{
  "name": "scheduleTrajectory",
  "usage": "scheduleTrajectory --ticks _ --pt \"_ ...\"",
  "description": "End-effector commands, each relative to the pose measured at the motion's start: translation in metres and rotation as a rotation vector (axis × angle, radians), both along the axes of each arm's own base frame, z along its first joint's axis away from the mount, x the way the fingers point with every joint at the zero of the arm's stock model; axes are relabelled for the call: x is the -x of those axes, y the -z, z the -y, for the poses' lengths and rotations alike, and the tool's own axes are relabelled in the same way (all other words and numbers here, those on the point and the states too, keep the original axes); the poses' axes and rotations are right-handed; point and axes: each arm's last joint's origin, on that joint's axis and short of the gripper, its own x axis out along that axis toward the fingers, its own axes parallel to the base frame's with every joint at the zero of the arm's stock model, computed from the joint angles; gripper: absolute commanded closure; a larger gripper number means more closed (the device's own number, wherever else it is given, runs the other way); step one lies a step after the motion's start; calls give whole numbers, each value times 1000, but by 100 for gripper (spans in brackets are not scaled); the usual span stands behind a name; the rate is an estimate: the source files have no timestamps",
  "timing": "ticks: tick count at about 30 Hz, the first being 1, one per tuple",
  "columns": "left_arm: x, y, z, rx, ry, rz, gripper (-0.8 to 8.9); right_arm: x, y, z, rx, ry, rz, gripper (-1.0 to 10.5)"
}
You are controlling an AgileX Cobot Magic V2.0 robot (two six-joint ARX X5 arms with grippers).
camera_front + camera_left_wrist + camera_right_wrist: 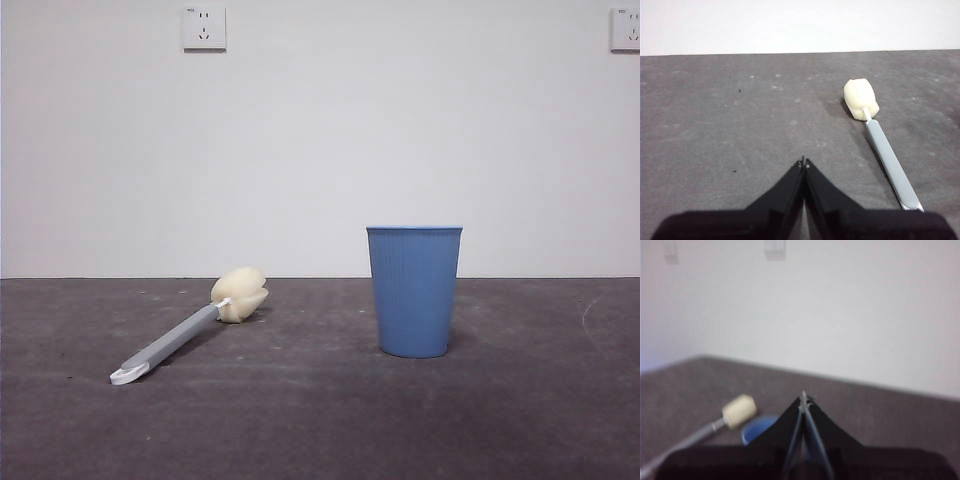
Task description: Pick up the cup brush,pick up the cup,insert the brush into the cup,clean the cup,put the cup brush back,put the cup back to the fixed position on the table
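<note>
The cup brush (190, 329) lies flat on the table (300, 420) at the left, its cream sponge head toward the wall and its white loop end toward me. The blue ribbed cup (414, 290) stands upright to its right, apart from it. Neither gripper shows in the front view. In the left wrist view my left gripper (804, 161) is shut and empty above the table, with the brush (880, 140) lying off to one side. In the blurred right wrist view my right gripper (803, 396) is shut and empty, above the cup (757, 429) and the brush (730, 417).
A white wall runs behind the table, with a socket (204, 28) high at the left and another (626, 28) at the right edge. A faint pale curved mark (590, 325) lies on the table at the right.
</note>
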Motion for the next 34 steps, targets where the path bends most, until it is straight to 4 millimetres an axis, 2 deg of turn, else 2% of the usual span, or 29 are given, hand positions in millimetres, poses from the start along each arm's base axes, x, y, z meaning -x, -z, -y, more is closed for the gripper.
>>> scheduleTrajectory --ticks 1,15,34 --pt "-1 4 0 6 -5 -5 817 -6 25 0 -9 33 -43 946" --pt "-1 4 0 6 -4 -5 817 -28 106 -1 12 90 -285 946" --pt "-1 4 0 6 -5 -5 817 -29 107 2 1 125 -289 946"
